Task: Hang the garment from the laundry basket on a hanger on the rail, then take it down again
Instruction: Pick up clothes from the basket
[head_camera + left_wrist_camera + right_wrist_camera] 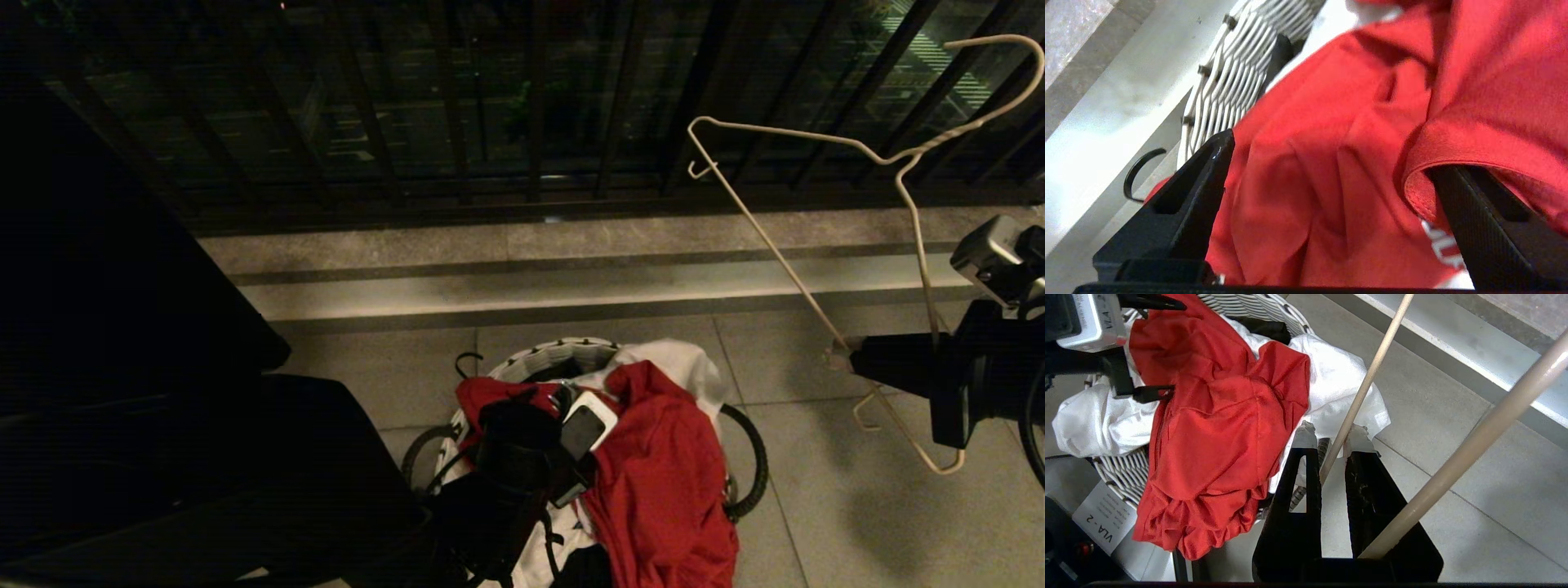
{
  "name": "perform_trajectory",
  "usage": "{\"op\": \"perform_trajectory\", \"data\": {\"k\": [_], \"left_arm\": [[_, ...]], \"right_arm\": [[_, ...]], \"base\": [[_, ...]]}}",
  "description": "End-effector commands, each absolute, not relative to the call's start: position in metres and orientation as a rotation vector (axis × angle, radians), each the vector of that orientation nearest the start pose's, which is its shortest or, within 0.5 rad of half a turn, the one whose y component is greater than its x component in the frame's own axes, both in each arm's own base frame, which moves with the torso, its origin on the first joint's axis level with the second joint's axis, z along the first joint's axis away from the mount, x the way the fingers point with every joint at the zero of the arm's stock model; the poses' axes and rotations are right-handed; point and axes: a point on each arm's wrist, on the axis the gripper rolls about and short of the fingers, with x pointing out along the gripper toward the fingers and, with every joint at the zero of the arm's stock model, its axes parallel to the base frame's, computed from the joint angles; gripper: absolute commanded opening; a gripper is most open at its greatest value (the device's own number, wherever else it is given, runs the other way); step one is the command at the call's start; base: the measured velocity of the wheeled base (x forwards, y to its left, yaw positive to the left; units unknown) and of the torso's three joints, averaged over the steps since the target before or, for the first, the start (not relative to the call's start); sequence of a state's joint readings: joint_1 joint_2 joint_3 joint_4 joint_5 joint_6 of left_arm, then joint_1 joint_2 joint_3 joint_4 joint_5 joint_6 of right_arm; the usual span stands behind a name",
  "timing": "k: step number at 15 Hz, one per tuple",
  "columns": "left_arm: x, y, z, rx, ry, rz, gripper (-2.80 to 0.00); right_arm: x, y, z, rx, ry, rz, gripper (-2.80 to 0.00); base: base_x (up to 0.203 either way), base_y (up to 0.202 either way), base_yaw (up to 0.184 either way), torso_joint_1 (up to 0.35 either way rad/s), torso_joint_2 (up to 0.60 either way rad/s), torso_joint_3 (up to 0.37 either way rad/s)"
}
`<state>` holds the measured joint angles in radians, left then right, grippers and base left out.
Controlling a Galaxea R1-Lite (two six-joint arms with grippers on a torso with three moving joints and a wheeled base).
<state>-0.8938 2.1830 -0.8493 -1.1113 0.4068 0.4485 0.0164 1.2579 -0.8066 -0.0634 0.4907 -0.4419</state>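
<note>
while the left gripper [1331, 163] is reaching down into the laundry basket [563, 355] with its fingers [1184, 196] spread wide, the red garment [661, 482] is lying bunched between them, and one finger is sitting under a hemmed fold of the cloth. nothing is being pinched by it. the garment is draping over the basket's near rim and spilling down its outer side, on top of a white cloth [1335, 384] that is also hanging over the rim. part of some white lettering on the red fabric is showing in the left wrist view, too cut off to read.

the right gripper [1331, 439] is holding off to the right of the basket, above the tiled floor [824, 506], with its fingertips closed on a thin bar of the white wire hanger [898, 163], which is tilting up towards the dark railing [457, 106].

a white label [1104, 522] reading "vla - 2" is showing on the robot's body, and the same marking is appearing on the left wrist's camera housing [1092, 322].
</note>
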Motion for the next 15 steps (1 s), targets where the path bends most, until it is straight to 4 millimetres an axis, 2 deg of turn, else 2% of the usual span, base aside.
{"op": "perform_trajectory", "data": {"k": [1, 4, 8, 15], "left_arm": [[0.246, -0.292, 0.072, 0.583, 0.067, -0.516, 0.00], [0.250, -0.291, 0.069, 0.613, 0.063, -0.509, 0.00], [0.263, -0.285, 0.090, 0.573, 0.019, -0.437, 0.00], [0.265, -0.285, 0.087, 0.574, 0.023, -0.433, 0.00]], "right_arm": [[0.190, 0.014, 0.239, -0.337, 0.262, 0.579, -2.80], [0.190, 0.014, 0.239, -0.337, 0.262, 0.579, -2.80], [0.191, 0.014, 0.239, -0.337, 0.263, 0.579, -2.80], [0.191, 0.014, 0.238, -0.337, 0.266, 0.580, -2.80]], "base": [[0.000, 0.000, 0.000, 0.000, 0.00, 0.000], [0.000, 0.000, 0.000, 0.000, 0.00, 0.000], [0.000, 0.000, 0.000, 0.000, 0.00, 0.000], [0.000, 0.000, 0.000, 0.000, 0.00, 0.000]]}}
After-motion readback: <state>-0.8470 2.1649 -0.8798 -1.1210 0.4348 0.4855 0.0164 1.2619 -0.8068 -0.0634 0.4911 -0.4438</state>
